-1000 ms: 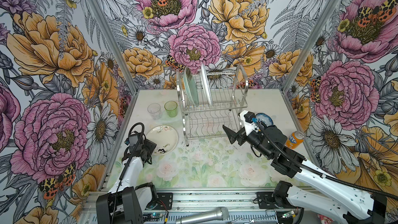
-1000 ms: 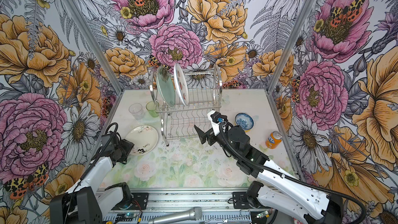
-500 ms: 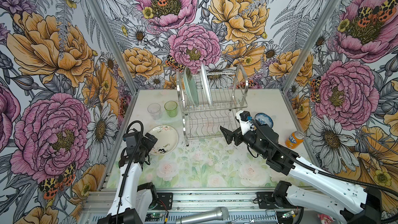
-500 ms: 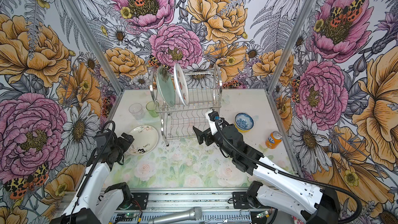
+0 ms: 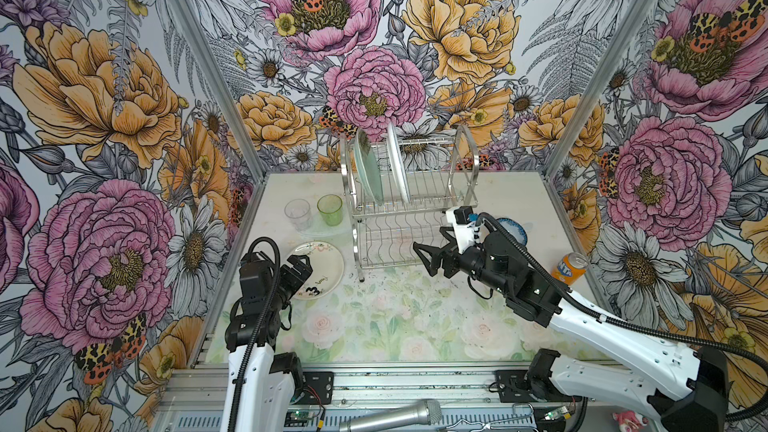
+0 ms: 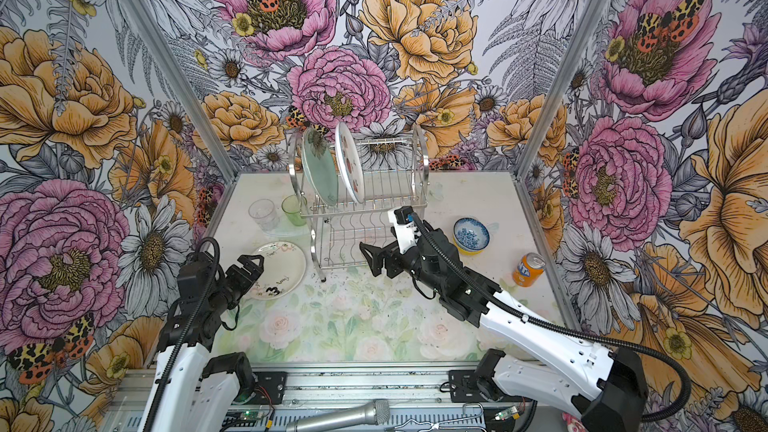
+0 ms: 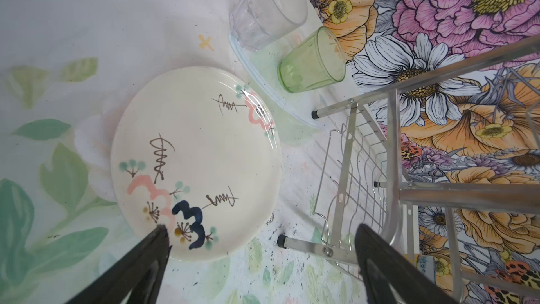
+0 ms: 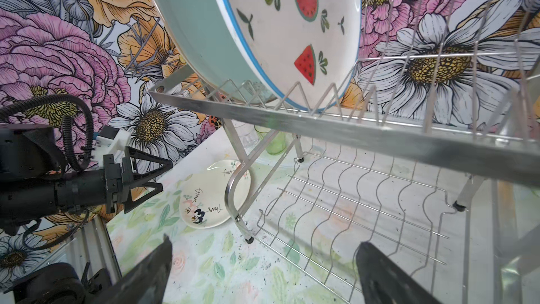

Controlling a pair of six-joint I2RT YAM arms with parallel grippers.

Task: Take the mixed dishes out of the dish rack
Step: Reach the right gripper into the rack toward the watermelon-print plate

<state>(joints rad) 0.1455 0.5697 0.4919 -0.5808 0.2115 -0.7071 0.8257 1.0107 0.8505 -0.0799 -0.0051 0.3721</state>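
The dish rack [image 5: 399, 213] [image 6: 365, 210] stands toward the back of the floral worktop [image 5: 395, 326], near the middle. Two plates stand on edge in the slots at the left end of its upper shelf. The outer one is a pale green plate [image 5: 368, 172] [image 6: 320, 172]. Just beside it is a white plate [image 5: 398, 168] [image 8: 292, 39] with a blue rim, painted with watermelon slices and green leaves.

The other dishes are on the worktop. The clear glass [image 5: 298, 214] [image 7: 266, 10] and the green tumbler [image 5: 330, 209] [image 7: 309, 65] stand upright left of the rack, with the tumbler nearer its leg. In front of them the cream plate [image 5: 322, 268] [image 7: 198, 156] lies flat by the rack's front left foot. It carries pink cloud shapes, brown scribbles that spell nothing legible and a dark blue mark shaped like a 3. Right of the rack sits the blue-and-white patterned bowl [image 6: 471, 234], with the yellow bowl [image 6: 469, 250] showing under its rim. Further right, near the wall, stands an orange soda can [image 5: 570, 268] [image 6: 528, 270]. Its blue logo looks like Fanta, though it is too small to read with certainty.

The left claw [image 5: 300, 273] [image 7: 261, 229] hangs over the near edge of the cream plate, spread wide and grasping nothing. The right claw [image 5: 424, 259] [image 8: 264, 241] is also released and empty. It points at the rack's lower shelf from the front right.
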